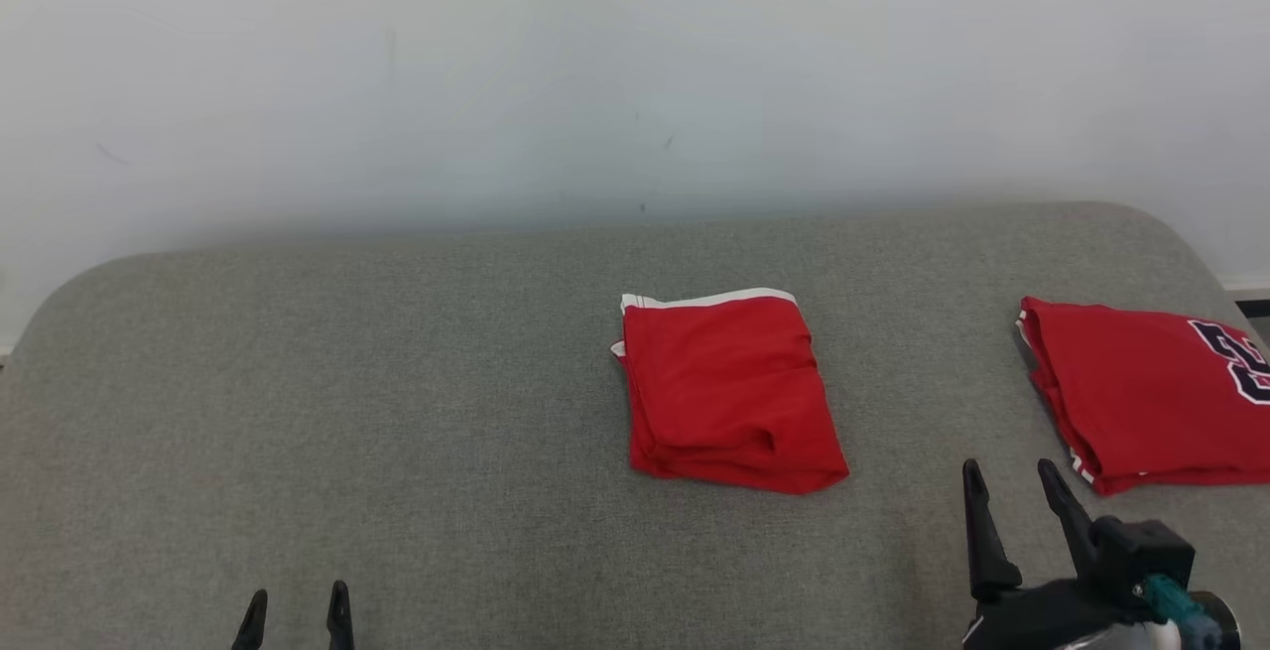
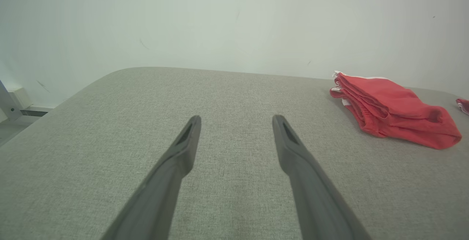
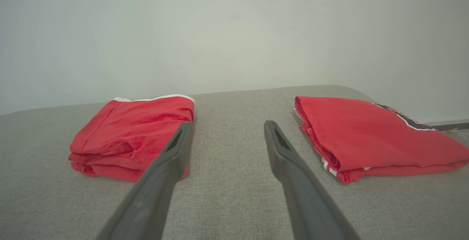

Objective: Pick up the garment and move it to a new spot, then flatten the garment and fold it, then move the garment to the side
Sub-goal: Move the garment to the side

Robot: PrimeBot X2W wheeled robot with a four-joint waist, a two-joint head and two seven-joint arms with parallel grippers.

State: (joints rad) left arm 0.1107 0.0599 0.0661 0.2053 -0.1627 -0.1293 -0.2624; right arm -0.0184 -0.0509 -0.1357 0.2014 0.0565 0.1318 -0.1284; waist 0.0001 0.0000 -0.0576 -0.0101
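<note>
The grey fabric-topped counter [image 1: 397,432] carries two folded red pieces. The bigger one, a red jersey [image 1: 1151,397] with dark lettering, lies flat against the right edge and looks to me like work already finished and set aside. The smaller one, the red shorts [image 1: 729,392], I take to be the garment in hand. They sit about mid-counter, a little right of centre, well apart from the jersey. They are folded into a compact, fairly square bundle with the white trim along the side facing the far edge.

By my reading, the picking up, repositioning, flattening and folding are still to be done. The fold is a bit puffy at the near corner but holds its shape. What is left is the whole job, starting with picking up the shorts and moving them to a new spot.

My right gripper [image 1: 1010,471] hovers near the near edge, between the shorts and the jersey. Its fingers are spread wide and hold nothing. My left gripper [image 1: 300,592] is at the near edge on the left side, also spread wide and empty, well away from the shorts. Neither one touches any cloth.
</note>
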